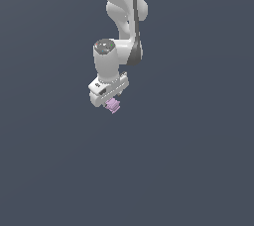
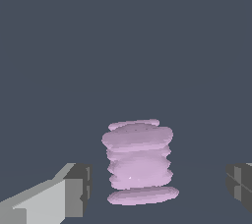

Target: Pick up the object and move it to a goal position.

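Note:
The object (image 2: 139, 161) is a small lilac lump of stacked ridges. In the wrist view it stands between my two fingers, with a visible gap on each side. One finger (image 2: 74, 196) is pale grey with a dark pad; the other fingertip (image 2: 240, 187) shows only at the frame's edge. My gripper (image 2: 157, 188) is open around the object and not touching it. In the exterior view the white gripper (image 1: 111, 101) hangs from the arm, and the object (image 1: 114, 105) peeks out just below it. No goal marker shows in either view.
The white-grey arm (image 1: 119, 17) comes down from the top of the exterior view. A plain dark blue-grey surface (image 1: 198, 160) fills the rest of both views.

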